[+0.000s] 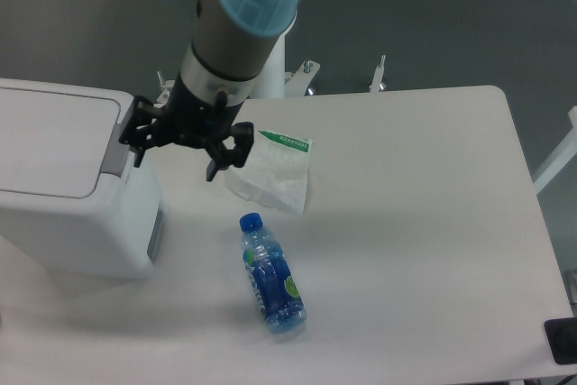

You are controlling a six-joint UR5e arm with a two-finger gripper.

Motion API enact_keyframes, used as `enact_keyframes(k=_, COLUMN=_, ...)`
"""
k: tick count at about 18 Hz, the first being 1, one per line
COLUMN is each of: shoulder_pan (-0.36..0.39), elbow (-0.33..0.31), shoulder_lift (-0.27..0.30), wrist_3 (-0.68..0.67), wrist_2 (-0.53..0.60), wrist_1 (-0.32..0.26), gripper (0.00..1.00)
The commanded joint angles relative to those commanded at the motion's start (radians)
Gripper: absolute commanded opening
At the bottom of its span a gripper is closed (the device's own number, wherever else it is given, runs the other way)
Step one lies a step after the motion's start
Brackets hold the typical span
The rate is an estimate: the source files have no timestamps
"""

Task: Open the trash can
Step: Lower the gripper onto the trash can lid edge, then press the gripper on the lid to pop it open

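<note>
gripper (175, 155) fingers apart, empty, left-centre | hangs by trash can (63, 196) grey tab (115, 149) | risk: misses tab, lid stays shut, or shoves can

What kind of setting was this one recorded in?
Probably a robotics lab or test room: a plain white table on grey flooring, with staged household items, a trash can, a tissue pack and a water bottle, under the arm's tool.

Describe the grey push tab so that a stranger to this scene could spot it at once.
Start at the trash can, the big white box at the table's left edge. On its flat lid, look to the right-hand rim: the push tab is a small grey rectangle there, just beside the gripper. It is the only grey patch on the lid.
</note>
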Motion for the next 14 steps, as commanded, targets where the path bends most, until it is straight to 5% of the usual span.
enact_keyframes(k=14, shoulder_pan=0.000, elbow=-0.074, shoulder_lift=0.029, wrist_3=0.002, wrist_2=0.003, wrist_1=0.069, gripper=1.00)
